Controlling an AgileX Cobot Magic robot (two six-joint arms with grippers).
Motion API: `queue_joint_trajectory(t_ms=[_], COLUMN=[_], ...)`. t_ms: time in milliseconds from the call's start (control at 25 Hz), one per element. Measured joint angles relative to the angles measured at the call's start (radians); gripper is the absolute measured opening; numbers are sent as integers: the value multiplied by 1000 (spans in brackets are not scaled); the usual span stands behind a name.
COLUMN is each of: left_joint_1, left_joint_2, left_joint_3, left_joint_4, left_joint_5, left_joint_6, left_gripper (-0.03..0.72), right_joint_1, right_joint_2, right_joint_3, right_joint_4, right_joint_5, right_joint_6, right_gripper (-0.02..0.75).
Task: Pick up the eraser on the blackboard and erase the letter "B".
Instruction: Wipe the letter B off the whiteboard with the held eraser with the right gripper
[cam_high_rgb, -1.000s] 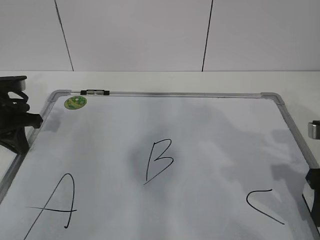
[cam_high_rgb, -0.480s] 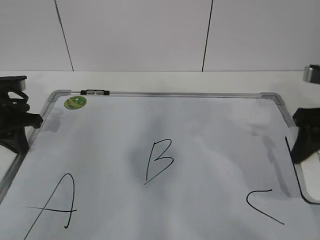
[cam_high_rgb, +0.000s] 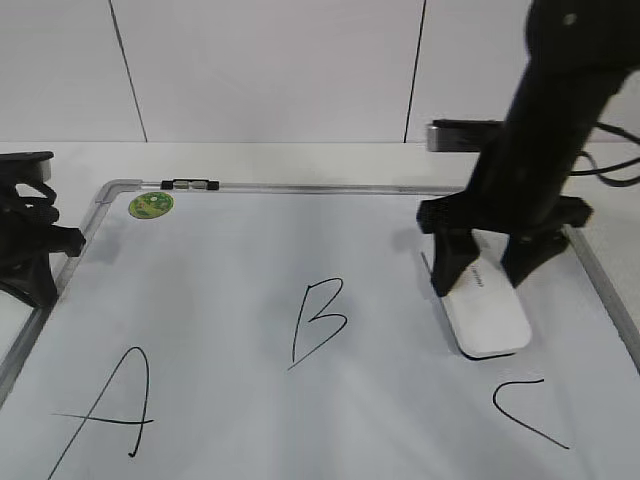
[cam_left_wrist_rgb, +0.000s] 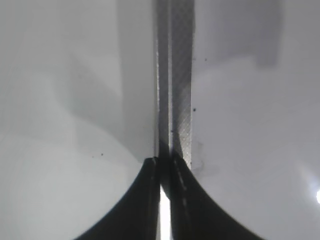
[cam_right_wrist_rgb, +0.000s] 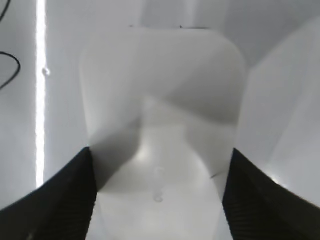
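Note:
The blackboard (cam_high_rgb: 220, 260) is a white board with a silver-grey frame and lies flat on the table. The letter "B" (cam_high_rgb: 318, 322) is drawn in black near its middle. My right gripper (cam_high_rgb: 487, 268) is shut on the eraser (cam_high_rgb: 487, 315), a flat white rounded block, over the board to the right of the "B" and above the "C". The eraser is held clear of the board. In the right wrist view the eraser (cam_right_wrist_rgb: 160, 100) fills the space between the jaws (cam_right_wrist_rgb: 160, 152). My left gripper (cam_high_rgb: 35, 270) is shut and empty at the board's left frame (cam_left_wrist_rgb: 175, 75).
A black "A" (cam_high_rgb: 110, 405) is at the front left and a black "C" (cam_high_rgb: 528, 410) at the front right. A small round green magnet (cam_high_rgb: 151, 205) and a black clip (cam_high_rgb: 190, 184) sit at the board's far left corner. A white wall stands behind the table.
My right arm has come in from the right edge with the eraser and is still moving left over the board, now to the right of the "B". The left arm has not moved.

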Motion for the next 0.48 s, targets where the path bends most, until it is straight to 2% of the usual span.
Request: queue_joint_trajectory(t_ms=[200,480], left_joint_1=[0,0], left_joint_2=[0,0], left_joint_3=[-2,-2], left_joint_4=[0,0], left_joint_5=[3,10], left_joint_6=[0,0], left_gripper=[16,16], right_joint_1=[92,113], right_joint_2=[169,335], right_joint_3=[-173,-365], right_joint_4=[-16,-36], right_joint_5=[2,25], right_joint_6=[7,35], right_gripper=[529,528])
